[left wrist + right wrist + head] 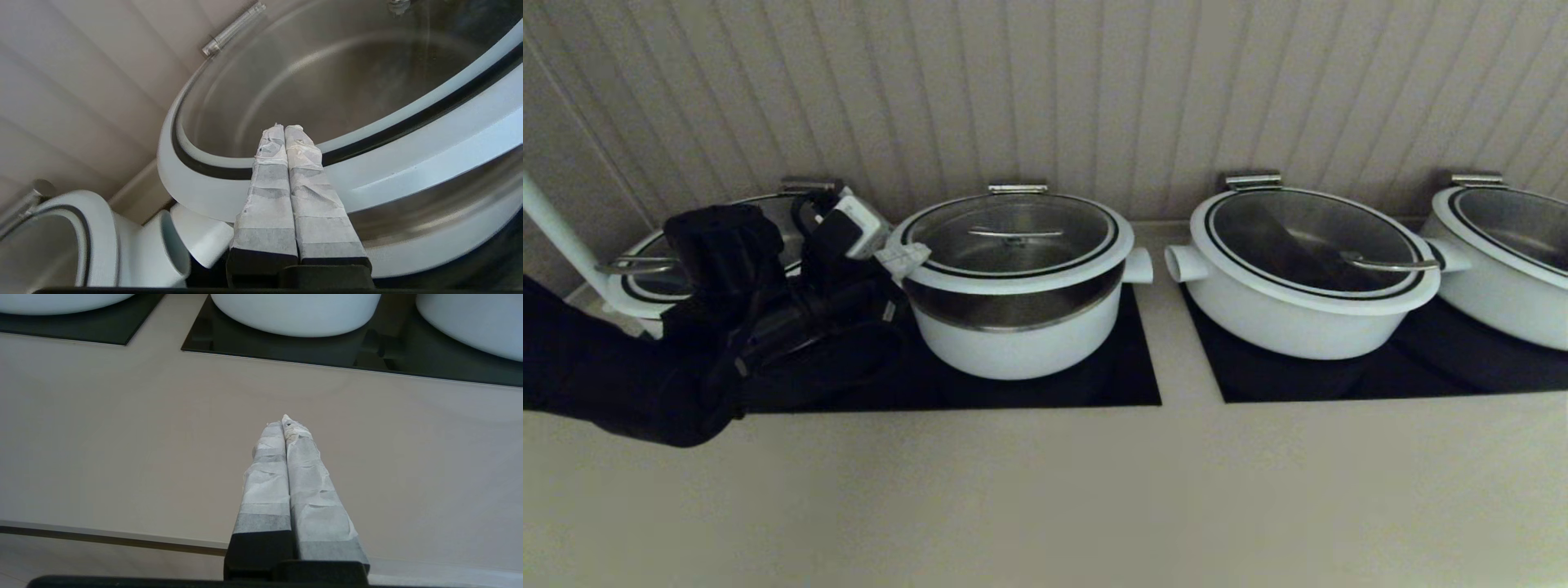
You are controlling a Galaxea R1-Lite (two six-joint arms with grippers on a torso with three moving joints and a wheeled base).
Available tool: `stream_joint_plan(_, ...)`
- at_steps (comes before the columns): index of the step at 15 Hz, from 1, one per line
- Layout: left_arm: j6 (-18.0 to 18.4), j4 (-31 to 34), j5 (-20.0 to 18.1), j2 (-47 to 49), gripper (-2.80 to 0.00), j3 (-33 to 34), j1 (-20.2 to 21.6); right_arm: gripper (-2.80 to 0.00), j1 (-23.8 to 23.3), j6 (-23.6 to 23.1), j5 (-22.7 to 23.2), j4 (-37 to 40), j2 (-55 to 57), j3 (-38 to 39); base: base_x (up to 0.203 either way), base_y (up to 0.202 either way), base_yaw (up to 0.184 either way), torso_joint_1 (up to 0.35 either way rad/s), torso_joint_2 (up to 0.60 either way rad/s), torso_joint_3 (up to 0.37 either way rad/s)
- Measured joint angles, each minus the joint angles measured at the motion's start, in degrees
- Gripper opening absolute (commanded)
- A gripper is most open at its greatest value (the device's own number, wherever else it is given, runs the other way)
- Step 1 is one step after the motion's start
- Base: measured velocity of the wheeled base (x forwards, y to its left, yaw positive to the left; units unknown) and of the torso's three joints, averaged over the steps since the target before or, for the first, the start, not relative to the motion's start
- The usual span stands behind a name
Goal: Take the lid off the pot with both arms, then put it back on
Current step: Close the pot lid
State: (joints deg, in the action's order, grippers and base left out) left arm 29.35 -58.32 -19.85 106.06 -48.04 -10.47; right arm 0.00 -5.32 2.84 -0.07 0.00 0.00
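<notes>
The pot (pixel 1021 343) stands centre-left on a black hob, white below. A steel band shows between its body and the broad white rim of the glass lid (pixel 1021 282) above it. The lid's steel handle (pixel 1015 234) sits at its centre. My left gripper (pixel 905 260) is shut and empty at the lid's left edge. In the left wrist view its fingertips (pixel 284 130) lie over the lid's rim (pixel 408 143) and black ring, above the pot's stub handle (pixel 200 232). My right gripper (pixel 284 422) is shut and empty over the bare counter near its front edge, out of the head view.
Wider white pans with lids stand at left (pixel 645 282), right (pixel 1307 269) and far right (pixel 1503 245). The left pan's stub handle (pixel 163 245) nearly touches the pot's. A ribbed wall runs close behind. The beige counter (pixel 1045 490) runs in front.
</notes>
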Motion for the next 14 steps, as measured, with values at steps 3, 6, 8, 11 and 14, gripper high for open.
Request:
stream_joint_plan(3, 0.0, -2.5, 0.0, 1.5, -2.80, 0.9, -0.1, -2.80, 0.0, 0.0, 0.0, 0.0, 0.0, 0.0, 0.000, 0.000, 0.000, 0.000, 0.00, 0.000)
stream_joint_plan(6, 0.0, -5.5, 0.0, 2.9, -2.80, 3.3, -0.3, -2.80, 0.0, 0.0, 0.0, 0.0, 0.0, 0.0, 0.000, 0.000, 0.000, 0.000, 0.00, 0.000)
stream_joint_plan(8, 0.0, -7.8, 0.0, 3.9, -2.80, 5.3, -0.4, -2.80, 0.0, 0.0, 0.0, 0.0, 0.0, 0.0, 0.000, 0.000, 0.000, 0.000, 0.00, 0.000)
stream_joint_plan(11, -0.1, -12.3, 0.0, 5.7, -2.80, 7.8, -0.4, -2.80, 0.0, 0.0, 0.0, 0.0, 0.0, 0.0, 0.000, 0.000, 0.000, 0.000, 0.00, 0.000)
stream_joint_plan(14, -0.2, -13.2, 0.1, 6.6, -2.80, 8.8, -0.4, -2.80, 0.0, 0.0, 0.0, 0.0, 0.0, 0.0, 0.000, 0.000, 0.000, 0.000, 0.00, 0.000)
